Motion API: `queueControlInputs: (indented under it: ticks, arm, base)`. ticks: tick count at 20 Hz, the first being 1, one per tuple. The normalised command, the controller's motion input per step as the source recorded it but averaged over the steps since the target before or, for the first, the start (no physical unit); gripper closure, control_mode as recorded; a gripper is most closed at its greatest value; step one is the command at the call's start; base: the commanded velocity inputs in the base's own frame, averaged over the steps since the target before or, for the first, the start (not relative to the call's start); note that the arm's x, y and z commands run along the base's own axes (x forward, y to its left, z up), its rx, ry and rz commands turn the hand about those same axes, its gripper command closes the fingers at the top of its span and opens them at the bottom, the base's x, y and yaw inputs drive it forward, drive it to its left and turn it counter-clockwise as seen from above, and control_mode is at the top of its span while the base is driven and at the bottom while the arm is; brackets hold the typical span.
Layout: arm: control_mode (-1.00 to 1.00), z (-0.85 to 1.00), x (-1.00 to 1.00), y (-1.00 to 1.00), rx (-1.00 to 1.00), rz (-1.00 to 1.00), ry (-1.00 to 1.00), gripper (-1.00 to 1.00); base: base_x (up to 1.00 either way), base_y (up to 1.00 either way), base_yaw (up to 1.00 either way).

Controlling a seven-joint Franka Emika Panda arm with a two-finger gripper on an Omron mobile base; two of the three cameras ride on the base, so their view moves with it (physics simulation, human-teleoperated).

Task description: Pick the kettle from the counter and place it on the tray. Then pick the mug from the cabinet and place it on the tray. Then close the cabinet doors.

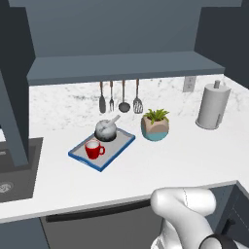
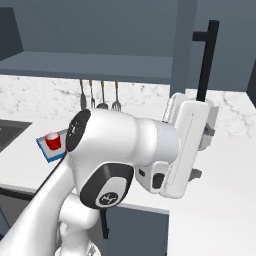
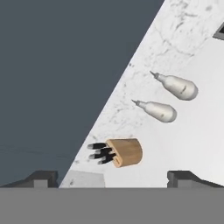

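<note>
Lying diagonally on the counter (image 1: 160,160), tray (image 1: 124,144), long axis toward the sink (image 1: 22,170).

Even, soft rendered light is cast throughout; no shadows are thrown beside the tray (image 1: 77,154) and paper towel roll (image 1: 213,107). Slight softness is seen, no glare.

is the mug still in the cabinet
No, the mug sits on the tray beside the kettle.
</note>
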Motion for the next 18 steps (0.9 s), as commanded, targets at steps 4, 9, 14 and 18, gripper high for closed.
queueControlInputs:
  ticks: [4, 9, 14, 18]
  arm:
    - [-1.00, 0.00, 0.24, 0.00, 0.00, 0.11, 0.00, -1.00]
    - [-1.00, -0.01, 0.55, 0.01, 0.00, 0.16, 0.11, -1.00]
    - [-1.00, -0.10, 0.64, 0.16, 0.00, 0.28, 0.28, -1.00]
    - [-1.00, -0.10, 0.59, 0.45, 0.00, 0.35, 0.26, -1.00]
  base:
    - [0.00, 0.00, 0.00]
    - [0.00, 0.00, 0.00]
    - [0.00, 0.00, 0.00]
    - [0.00, 0.00, 0.00]
